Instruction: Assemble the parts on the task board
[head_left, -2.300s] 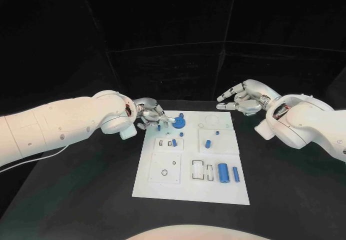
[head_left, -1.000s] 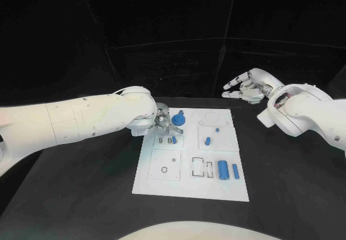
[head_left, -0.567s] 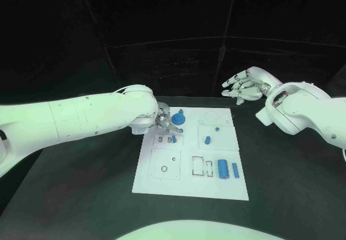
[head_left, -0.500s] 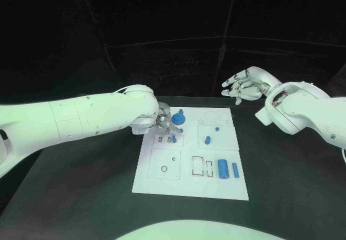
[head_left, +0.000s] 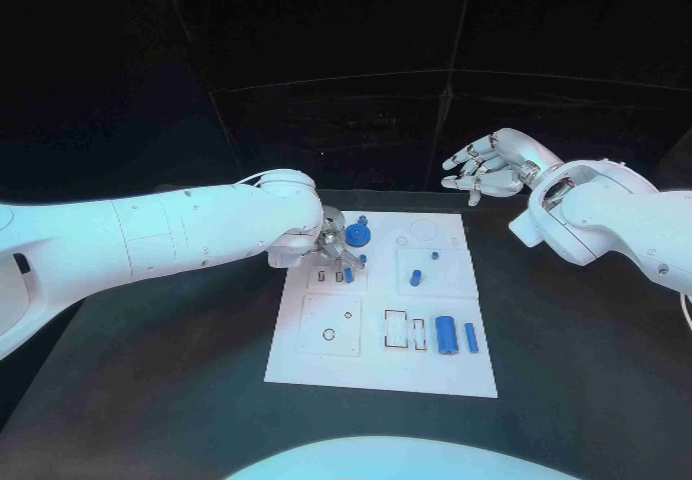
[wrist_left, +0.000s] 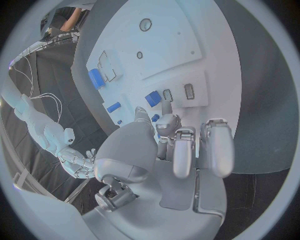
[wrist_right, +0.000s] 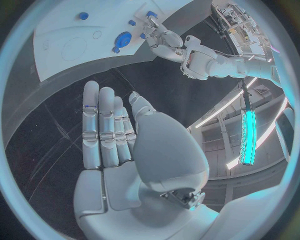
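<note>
From the wrist we see the left robot hand (wrist_left: 181, 150) over the task board (wrist_left: 181, 35) gripping nothing; the right robot hand (head_left: 483, 170) hangs open beyond its far edge.

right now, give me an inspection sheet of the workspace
surface: black table, bare around the board
job's things: white task board mid-table; blue parts on it, a round part at the far end, a large cylinder near the front
clutter: nothing seen
hands: left hand low over the board's far left, fingertips by a small blue part; right hand raised beyond the board, fingers apart, holding nothing
cables: nothing seen on the table
surroundings: dark backdrop
</note>
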